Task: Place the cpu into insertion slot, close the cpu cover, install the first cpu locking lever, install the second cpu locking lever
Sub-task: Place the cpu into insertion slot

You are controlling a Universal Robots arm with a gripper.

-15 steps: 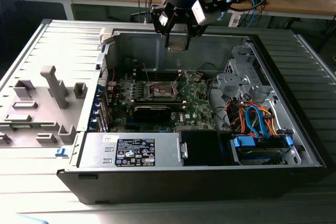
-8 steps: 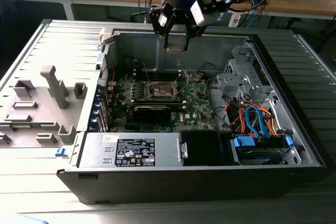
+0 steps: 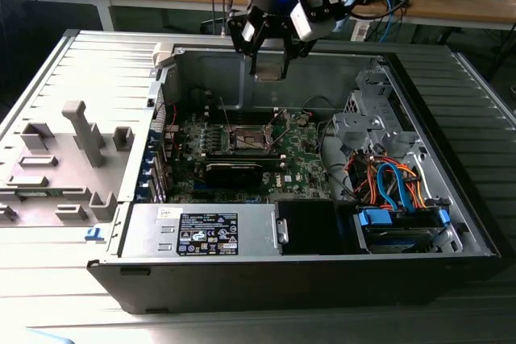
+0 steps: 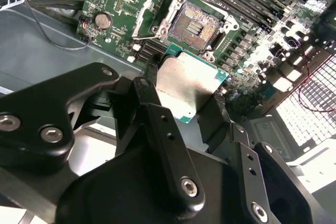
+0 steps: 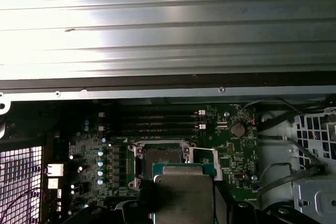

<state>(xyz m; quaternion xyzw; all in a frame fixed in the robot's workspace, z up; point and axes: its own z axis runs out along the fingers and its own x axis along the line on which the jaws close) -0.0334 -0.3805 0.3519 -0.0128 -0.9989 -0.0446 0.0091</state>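
Grey metal on top and green at the rim, the cpu (image 4: 189,85) lay flat, clamped by its edges between the fingers (image 4: 163,129) of the gripper (image 3: 269,66). It was high over the motherboard (image 5: 231,150), with the open insertion slot (image 4: 197,22) below it, well apart and seemingly not squarely underneath

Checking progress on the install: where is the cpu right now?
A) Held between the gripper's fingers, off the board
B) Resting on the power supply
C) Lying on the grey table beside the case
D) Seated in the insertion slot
A: in the second wrist view the gripper holds the cpu between its fingers, and the insertion slot beyond it lies open with bare contacts.
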